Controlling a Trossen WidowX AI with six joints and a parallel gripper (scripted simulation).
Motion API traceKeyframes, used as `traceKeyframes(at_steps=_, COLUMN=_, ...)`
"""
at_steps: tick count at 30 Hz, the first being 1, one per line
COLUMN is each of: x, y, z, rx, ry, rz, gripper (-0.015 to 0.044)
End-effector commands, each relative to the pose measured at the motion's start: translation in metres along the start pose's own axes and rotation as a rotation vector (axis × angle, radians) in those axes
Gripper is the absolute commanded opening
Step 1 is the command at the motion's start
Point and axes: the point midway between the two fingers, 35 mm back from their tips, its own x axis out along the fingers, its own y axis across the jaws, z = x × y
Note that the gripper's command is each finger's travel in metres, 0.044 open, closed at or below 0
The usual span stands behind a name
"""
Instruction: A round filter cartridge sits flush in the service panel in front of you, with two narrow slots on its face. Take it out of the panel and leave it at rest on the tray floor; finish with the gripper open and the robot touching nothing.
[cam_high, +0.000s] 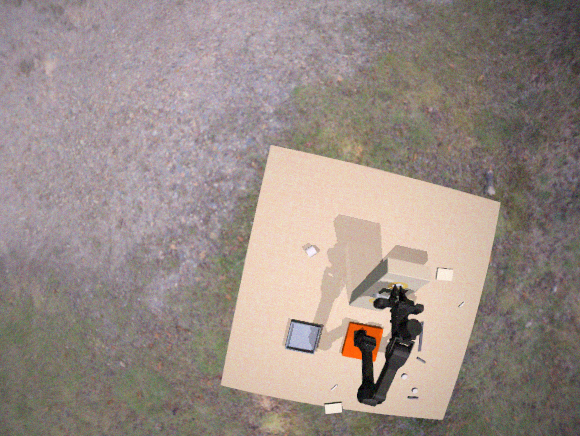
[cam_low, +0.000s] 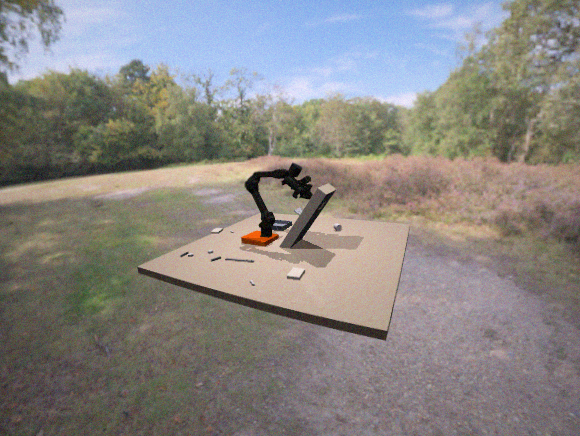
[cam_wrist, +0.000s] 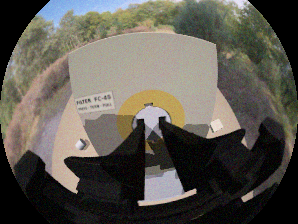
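Note:
The tilted grey service panel (cam_high: 407, 270) (cam_low: 309, 215) (cam_wrist: 142, 60) stands in front of the arm. The pale round cartridge (cam_wrist: 151, 113) sits in it inside a yellow ring (cam_wrist: 125, 114), with a small dark notch above. My gripper (cam_high: 396, 288) (cam_low: 310, 193) (cam_wrist: 151, 124) is partly open, its two fingertips apart over the left and right of the cartridge face, with nothing held between them. The tips cover the slots, so whether they are in them or just in front cannot be told. The tray (cam_high: 300, 336) (cam_low: 281, 225) has a dark rim and a grey-blue floor.
The orange base (cam_high: 351, 350) (cam_low: 252, 240) is between tray and panel. A label plate (cam_wrist: 95, 102) is left of the ring. Pale blocks (cam_high: 444, 274) (cam_low: 295, 273), a small grey-white piece (cam_high: 311, 251) (cam_low: 337, 227) and a dark rod (cam_high: 420, 337) (cam_low: 239, 260) lie around.

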Motion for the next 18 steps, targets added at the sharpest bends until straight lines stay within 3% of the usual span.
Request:
traceKeyframes(at_steps=1, x=0.0041, y=-0.0009, z=0.0002, rx=0.006, ry=0.000, rz=-0.006, gripper=0.0091)
traceKeyframes(at_steps=18, x=0.0106, y=-0.0009, z=0.0003, rx=0.006, ry=-0.001, rz=-0.006, gripper=0.0091)
